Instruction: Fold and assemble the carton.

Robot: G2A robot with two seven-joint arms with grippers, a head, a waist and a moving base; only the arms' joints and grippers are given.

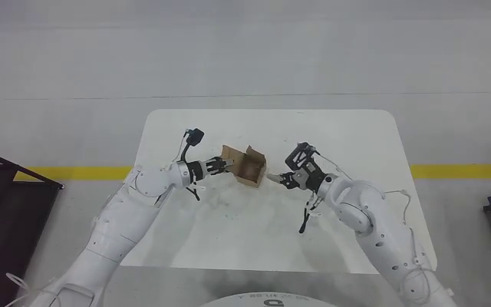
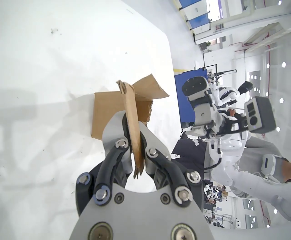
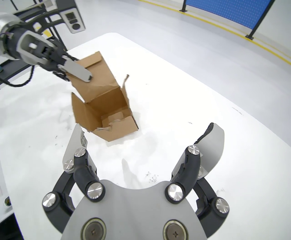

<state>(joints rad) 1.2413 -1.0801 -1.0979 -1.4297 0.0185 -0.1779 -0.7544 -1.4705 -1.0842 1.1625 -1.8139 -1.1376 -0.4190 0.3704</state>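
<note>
White surface (image 1: 345,138) with rounded corners sits on a pale floor crossed by a yellow line (image 1: 453,170), and a blue panel (image 3: 227,9) stands behind it. The brown carton (image 1: 244,165) rests near the middle of the surface, between my two arms, with its mouth open and its flaps spread. My left jaws are closed on one tall raised flap (image 2: 133,118), pinching the cardboard edge-on between both pads, so that the flap runs straight back into the grip. From my right wrist I see one left finger (image 3: 78,71) lying flat across the flap's inner face, above the carton's (image 3: 106,100) open body. Inside the carton, the loose lower flaps lie partly folded down at the bottom. My right jaws stand wide open and hold nothing. They hang just beside the carton on the side opposite my left arm, low over the surface. One right fingertip (image 3: 77,131) comes very close to the carton's lower corner, but I cannot tell whether it touches the cardboard.
</note>
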